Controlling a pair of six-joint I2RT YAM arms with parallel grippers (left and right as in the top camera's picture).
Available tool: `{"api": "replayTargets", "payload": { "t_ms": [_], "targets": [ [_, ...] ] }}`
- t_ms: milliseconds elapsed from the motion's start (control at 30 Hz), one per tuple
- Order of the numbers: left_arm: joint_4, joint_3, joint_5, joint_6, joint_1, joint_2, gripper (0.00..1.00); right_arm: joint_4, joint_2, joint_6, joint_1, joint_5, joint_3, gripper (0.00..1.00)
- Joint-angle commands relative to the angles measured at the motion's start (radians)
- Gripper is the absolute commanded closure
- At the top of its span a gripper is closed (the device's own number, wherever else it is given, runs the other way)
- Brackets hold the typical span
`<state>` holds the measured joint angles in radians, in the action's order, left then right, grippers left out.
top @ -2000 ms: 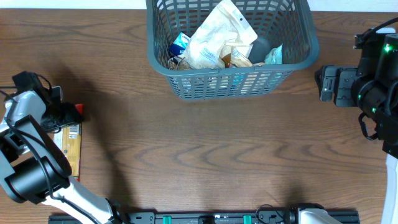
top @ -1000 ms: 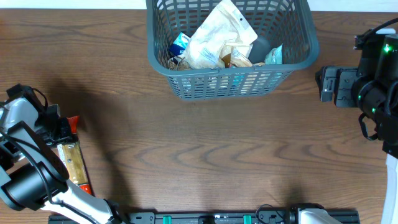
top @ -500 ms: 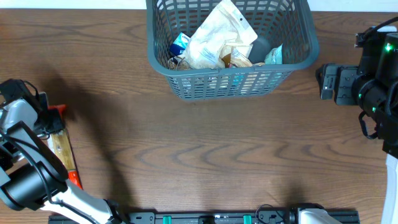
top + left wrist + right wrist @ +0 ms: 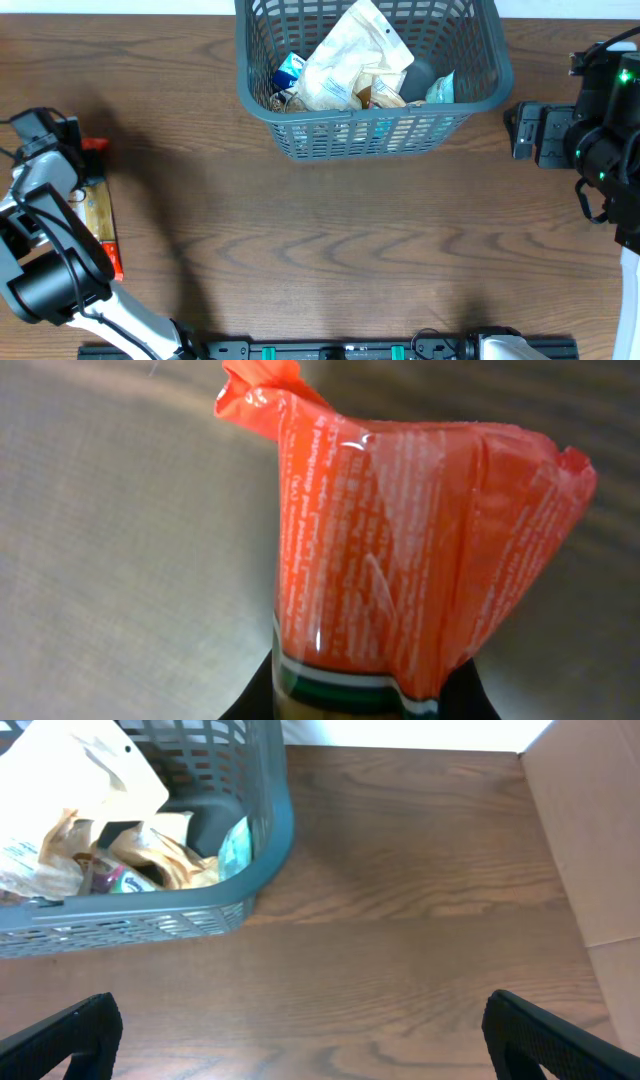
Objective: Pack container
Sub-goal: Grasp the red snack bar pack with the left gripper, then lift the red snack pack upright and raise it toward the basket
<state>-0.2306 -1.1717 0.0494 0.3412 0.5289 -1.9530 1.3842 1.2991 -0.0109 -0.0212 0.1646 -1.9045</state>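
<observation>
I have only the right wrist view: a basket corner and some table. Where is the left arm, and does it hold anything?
Observer: At the far left of the table. The left gripper is shut on a long packet with orange ends.
Operator: And the basket's other side, which I cannot see?
Observer: The basket has a small blue-and-white packet there, beside the big pale bag.
</observation>
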Motion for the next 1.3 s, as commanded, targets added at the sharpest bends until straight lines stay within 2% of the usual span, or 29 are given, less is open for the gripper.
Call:
{"api": "replayTargets", "payload": {
  "t_ms": [0, 500, 1267],
  "targets": [
    [0.013, 0.014, -0.069, -0.021, -0.051, -0.076, 0.94, -0.004, 0.017, -0.027, -0.005, -0.019, 0.001, 0.01],
    [0.014, -0.129, -0.068, -0.021, -0.156, -0.016, 0.94, -0.004, 0.050, -0.037, -0.005, -0.023, 0.001, 0.01],
    [0.019, -0.148, -0.068, -0.021, -0.178, 0.379, 0.94, -0.027, 0.050, -0.037, -0.005, -0.023, 0.001, 0.01]
  ]
}}
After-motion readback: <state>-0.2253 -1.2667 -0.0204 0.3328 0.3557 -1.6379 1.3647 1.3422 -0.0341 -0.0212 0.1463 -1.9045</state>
